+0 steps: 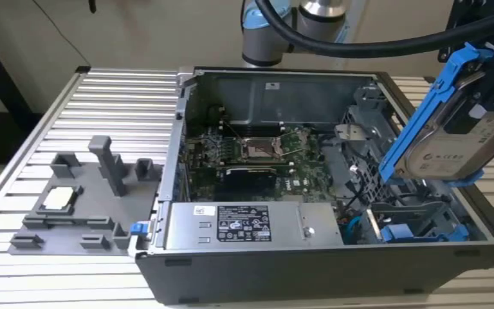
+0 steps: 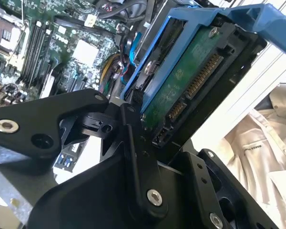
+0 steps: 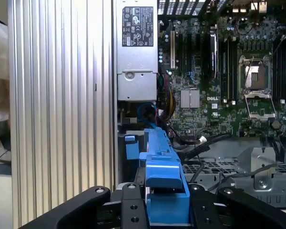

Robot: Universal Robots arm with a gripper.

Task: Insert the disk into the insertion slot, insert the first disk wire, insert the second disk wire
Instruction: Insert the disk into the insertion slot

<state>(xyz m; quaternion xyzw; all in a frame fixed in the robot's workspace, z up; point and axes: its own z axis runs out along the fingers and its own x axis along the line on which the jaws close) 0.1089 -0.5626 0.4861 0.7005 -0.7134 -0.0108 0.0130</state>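
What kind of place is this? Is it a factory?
Probably a robot lab or workshop: a robot arm hangs over an open computer case on a ribbed metal table, its claw holding the disk.

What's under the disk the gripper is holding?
The insertion slot with blue rails, inside the open computer case. The tilted disk covers whatever lies directly behind it.

Legible text on the motherboard: "DELL".
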